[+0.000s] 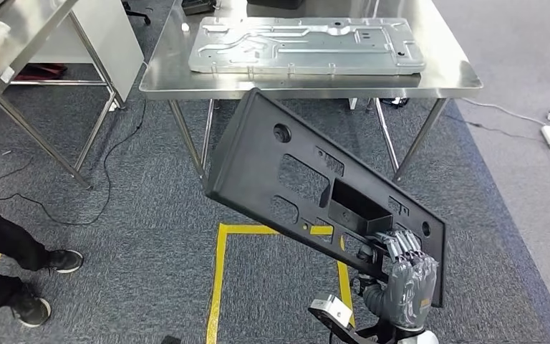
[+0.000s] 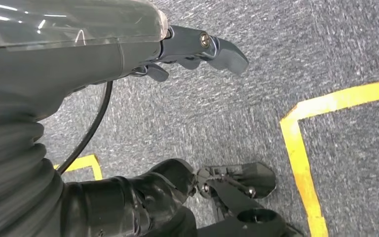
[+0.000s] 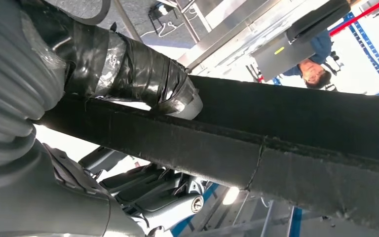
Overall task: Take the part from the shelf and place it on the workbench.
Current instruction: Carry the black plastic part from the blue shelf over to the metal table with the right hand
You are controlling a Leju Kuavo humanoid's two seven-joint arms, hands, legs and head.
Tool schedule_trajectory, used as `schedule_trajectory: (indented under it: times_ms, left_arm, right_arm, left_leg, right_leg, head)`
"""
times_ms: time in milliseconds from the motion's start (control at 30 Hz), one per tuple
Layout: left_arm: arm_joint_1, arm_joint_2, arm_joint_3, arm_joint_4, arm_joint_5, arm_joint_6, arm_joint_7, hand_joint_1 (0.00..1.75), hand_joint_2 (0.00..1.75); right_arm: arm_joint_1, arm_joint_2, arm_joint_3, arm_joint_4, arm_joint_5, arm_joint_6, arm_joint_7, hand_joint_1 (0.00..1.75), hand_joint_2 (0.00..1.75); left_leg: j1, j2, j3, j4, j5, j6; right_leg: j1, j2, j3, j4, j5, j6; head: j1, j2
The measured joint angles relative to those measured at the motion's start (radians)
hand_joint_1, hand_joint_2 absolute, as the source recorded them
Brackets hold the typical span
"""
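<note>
A: The part (image 1: pixel 308 179), where is it?

B: In the air, in front of the steel surface (image 1: pixel 165 72) and over the grey carpet (image 1: pixel 136 215). It is a long black panel with cut-outs and a box-shaped pocket near its middle.

A: How does its long axis run?

B: Slantwise in the head view, from its upper end by the near edge of the surface, down and to the right to the right hand (image 1: pixel 404 276). The upper end overlaps that edge in the picture; I cannot tell whether they touch. The face with the cut-outs is turned up toward the camera.

A: And the right hand?

B: It grips the panel's lower end, fingers (image 1: pixel 401 247) wrapped over the rim. In the right wrist view the thumb (image 3: pixel 143 74) presses on the black edge.

A: The left hand (image 2: pixel 197 47)?

B: It hangs over the carpet holding nothing, fingers loosely curled but apart.

A: Anything else?

B: A pale metal plate (image 1: pixel 308 44) lies flat on the surface. Yellow tape (image 1: pixel 218 279) marks the floor, and a person's dark shoes (image 1: pixel 43 283) stand at the left.
</note>
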Motion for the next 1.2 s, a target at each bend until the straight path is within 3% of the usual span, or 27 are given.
schedule_trajectory:
  times_ms: [33, 100, 133, 167, 200, 267, 333, 433, 500, 533, 633, 667, 700, 767, 833, 900, 1000, 1067, 1133, 1167, 1200]
  left_arm:
    - [0.0, 0.0, 0.0, 0.0, 0.0, 0.0, 0.0, 0.0, 1.75]
    - [0.001, 0.0, 0.0, 0.0, 0.0, 0.001, 0.0, 0.0, 1.75]
    - [0.003, 0.0, 0.0, 0.0, 0.0, 0.002, 0.0, 0.0, 1.75]
    - [0.005, 0.0, 0.0, 0.0, 0.0, 0.002, 0.001, 0.0, 1.75]
    - [0.006, 0.0, 0.0, 0.0, 0.0, 0.003, 0.001, 0.0, 1.75]
    - [0.006, 0.0, 0.0, 0.0, 0.0, 0.003, 0.001, 0.0, 1.75]
    - [0.004, 0.0, 0.0, 0.0, 0.0, 0.003, 0.001, 0.0, 1.75]
    - [0.002, 0.001, 0.0, 0.0, 0.0, 0.004, 0.001, 0.0, 1.75]
    - [0.004, 0.001, 0.0, 0.0, 0.0, 0.005, 0.001, 0.0, 1.75]
    - [0.003, 0.001, 0.0, 0.0, 0.0, 0.006, 0.001, 0.0, 1.75]
    - [0.002, 0.001, 0.0, 0.0, -0.001, 0.008, 0.002, 0.0, 1.75]
    - [0.003, 0.001, 0.0, 0.0, -0.001, 0.009, 0.002, 0.0, 1.75]
    - [0.003, 0.001, 0.0, 0.0, -0.001, 0.009, 0.002, 0.0, 1.75]
    - [0.003, 0.0, 0.0, 0.0, -0.002, 0.01, 0.002, 0.0, 1.75]
    - [0.002, 0.0, 0.0, 0.0, -0.004, 0.01, 0.002, 0.0, 1.75]
    - [0.002, 0.0, 0.0, 0.0, -0.005, 0.01, 0.003, 0.0, 1.75]
    - [0.001, 0.001, 0.0, 0.0, -0.006, 0.009, 0.004, 0.0, 1.75]
    - [0.0, 0.001, 0.0, 0.0, -0.006, 0.008, 0.004, 0.0, 1.75]
    - [0.0, 0.001, 0.0, 0.0, -0.006, 0.008, 0.006, 0.0, 1.75]
    - [0.001, 0.001, 0.0, 0.0, -0.007, 0.007, 0.007, 0.0, 1.75]
    - [0.002, 0.001, 0.0, 0.0, -0.007, 0.007, 0.008, 0.0, 1.75]
  right_arm:
    - [0.0, 0.001, 0.0, 0.0, 0.0, 0.0, -0.002, 1.75, 1.75]
    - [0.0, 0.003, -0.001, -0.001, 0.0, 0.0, -0.008, 1.75, 1.75]
    - [0.001, 0.004, -0.002, -0.001, 0.0, 0.0, -0.011, 1.75, 1.75]
    - [0.002, 0.004, -0.003, -0.001, 0.0, 0.0, -0.013, 1.75, 1.75]
    - [0.002, 0.004, -0.005, -0.001, 0.0, 0.0, -0.014, 1.75, 1.75]
    - [0.002, 0.005, -0.006, -0.002, 0.0, 0.0, -0.014, 1.75, 1.75]
    - [0.002, 0.007, -0.007, -0.002, 0.0, 0.0, -0.014, 1.75, 1.75]
    - [0.002, 0.009, -0.008, -0.005, 0.0, 0.0, -0.015, 1.75, 1.75]
    - [0.002, 0.01, -0.009, -0.008, 0.0, 0.0, -0.017, 1.75, 1.75]
    - [0.002, 0.01, -0.011, -0.01, -0.001, 0.0, -0.019, 1.75, 1.75]
    - [0.005, 0.01, -0.018, -0.013, -0.002, 0.0, -0.028, 1.75, 1.75]
    - [0.006, 0.01, -0.02, -0.013, -0.002, 0.0, -0.029, 1.75, 1.75]
    - [0.007, 0.01, -0.023, -0.013, -0.001, 0.0, -0.03, 1.75, 1.75]
    - [0.006, 0.01, -0.029, -0.014, 0.002, 0.0, -0.031, 1.75, 1.75]
    - [0.003, 0.01, -0.032, -0.018, 0.006, 0.0, -0.029, 1.75, 1.75]
    - [0.001, 0.01, -0.034, -0.022, 0.01, 0.0, -0.027, 1.75, 1.75]
    - [-0.003, 0.01, -0.035, -0.026, 0.018, 0.0, -0.015, 1.75, 1.75]
    - [-0.01, 0.01, -0.035, -0.027, 0.022, 0.0, -0.007, 1.75, 1.75]
    - [-0.014, 0.009, -0.035, -0.027, 0.023, 0.0, 0.0, 1.75, 1.75]
    - [-0.016, 0.009, -0.035, -0.026, 0.023, 0.0, 0.004, 1.75, 1.75]
    - [-0.018, 0.009, -0.035, -0.026, 0.024, 0.0, 0.006, 1.75, 1.75]
  left_leg:
    - [0.001, 0.0, -0.023, 0.047, -0.024, -0.004]
    - [0.002, 0.0, -0.098, 0.183, -0.075, -0.01]
    - [0.003, 0.0, -0.132, 0.235, -0.084, -0.011]
    - [0.003, 0.0, -0.151, 0.254, -0.073, -0.012]
    - [0.003, 0.0, -0.152, 0.233, -0.042, -0.011]
    - [0.002, 0.0, -0.107, 0.108, 0.042, -0.004]
    - [-0.003, 0.0, -0.067, 0.008, 0.082, 0.005]
    - [-0.005, -0.002, -0.06, -0.014, 0.084, 0.019]
    - [0.0, -0.001, -0.053, -0.027, 0.09, 0.032]
    - [0.002, 0.0, -0.05, -0.033, 0.093, 0.038]
    - [0.001, 0.001, -0.049, -0.034, 0.091, 0.047]
    - [0.0, 0.0, -0.049, -0.032, 0.09, 0.047]
    - [0.001, 0.0, -0.048, -0.03, 0.088, 0.047]
    - [0.001, -0.002, -0.046, -0.024, 0.081, 0.042]
    - [-0.002, -0.003, -0.046, -0.017, 0.075, 0.033]
    - [-0.005, -0.003, -0.047, -0.017, 0.073, 0.021]
    - [-0.002, -0.002, -0.05, -0.002, 0.059, 0.005]
    - [0.001, -0.001, -0.09, 0.085, 0.008, -0.004]
    - [0.003, -0.001, -0.152, 0.212, -0.048, -0.011]
    - [0.003, -0.001, -0.171, 0.249, -0.055, -0.013]
    - [0.004, -0.001, -0.173, 0.25, -0.042, -0.014]
  right_leg:
    - [-0.001, -0.002, 0.005, -0.003, -0.002, -0.006]
    - [0.001, -0.004, 0.012, -0.003, -0.01, -0.014]
    - [0.002, -0.004, 0.016, -0.003, -0.013, -0.016]
    - [0.003, -0.003, 0.02, -0.002, -0.017, -0.016]
    - [0.003, -0.002, 0.026, -0.002, -0.021, -0.016]
    - [0.004, 0.0, 0.039, -0.002, -0.03, -0.012]
    - [0.006, 0.001, 0.046, -0.001, -0.036, -0.003]
    - [0.008, 0.001, 0.047, -0.006, -0.038, 0.014]
    - [0.007, 0.0, 0.039, 0.016, -0.056, 0.024]
    - [0.007, 0.0, 0.022, 0.055, -0.079, 0.028]
    - [0.002, 0.0, -0.071, 0.231, -0.151, 0.036]
    - [0.001, -0.001, -0.088, 0.256, -0.147, 0.038]
    - [-0.001, -0.001, -0.087, 0.244, -0.125, 0.04]
    - [-0.004, -0.001, -0.04, 0.129, -0.052, 0.038]
    - [-0.001, -0.001, 0.004, 0.028, -0.016, 0.032]
    - [0.005, 0.002, 0.012, 0.007, -0.017, 0.024]
    - [-0.001, 0.003, 0.017, -0.005, -0.009, 0.006]
    - [-0.004, 0.0, 0.02, -0.011, -0.007, -0.004]
    - [-0.004, -0.003, 0.018, -0.01, -0.007, -0.009]
    - [-0.004, -0.003, 0.018, -0.01, -0.008, -0.009]
    - [-0.004, -0.003, 0.018, -0.009, -0.008, -0.009]
  head:
    - [-0.001, 0.0]
    - [-0.002, 0.0]
    - [-0.001, 0.0]
    - [-0.002, 0.0]
    - [-0.002, 0.0]
    - [-0.001, 0.0]
    - [-0.001, 0.0]
    - [-0.001, 0.0]
    - [0.0, 0.0]
    - [0.0, 0.0]
    - [0.0, 0.0]
    - [0.0, 0.0]
    - [0.0, 0.0]
    - [0.0, 0.0]
    - [0.0, 0.0]
    - [0.0, 0.0]
    - [-0.001, 0.0]
    - [-0.001, 0.0]
    - [-0.002, 0.0]
    - [-0.002, 0.0]
    - [-0.002, 0.0]
